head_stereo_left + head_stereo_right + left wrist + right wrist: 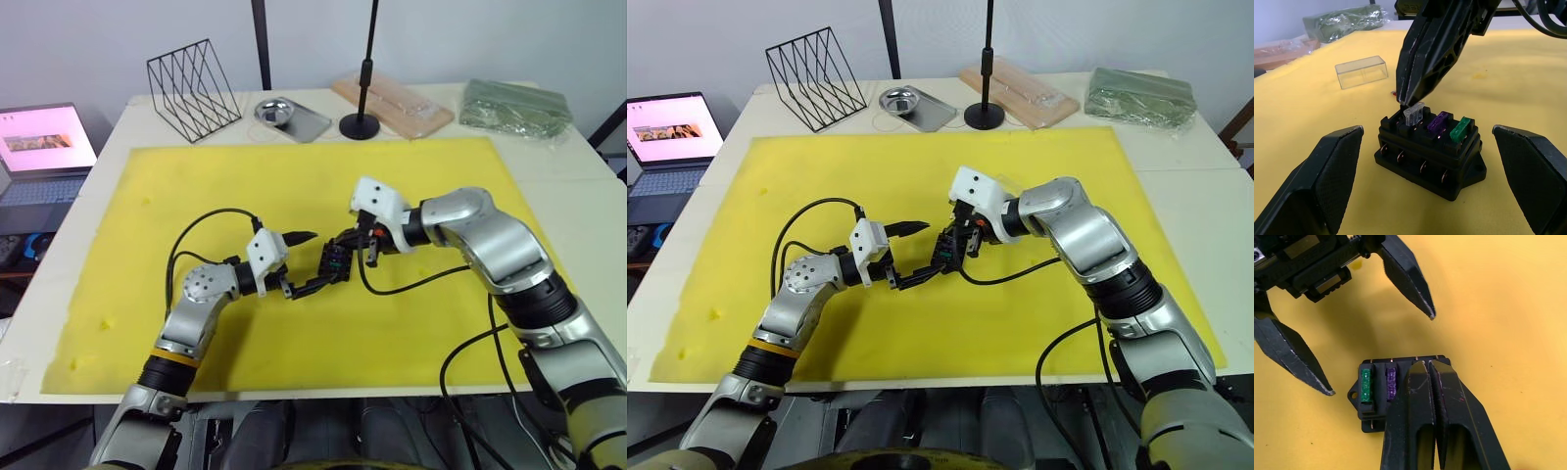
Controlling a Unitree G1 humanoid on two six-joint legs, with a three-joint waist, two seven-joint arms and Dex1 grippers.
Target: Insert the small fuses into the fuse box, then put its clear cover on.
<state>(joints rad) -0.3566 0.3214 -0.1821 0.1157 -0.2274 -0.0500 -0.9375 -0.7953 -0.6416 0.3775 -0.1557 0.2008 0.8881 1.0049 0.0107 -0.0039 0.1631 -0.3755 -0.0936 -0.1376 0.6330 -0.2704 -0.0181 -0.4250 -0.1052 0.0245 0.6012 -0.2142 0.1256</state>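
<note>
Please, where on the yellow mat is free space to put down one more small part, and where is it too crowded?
Free: the yellow mat between the wire rack and the left gripper, and its near edge below both arms. Crowded: the middle, where both grippers surround the fuse box and the right gripper is shut on top of a clear fuse.

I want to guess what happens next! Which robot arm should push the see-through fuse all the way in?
Probably the right. The right gripper is shut on top of the clear fuse, right over its slot in the fuse box. The left gripper is open around the box.
</note>
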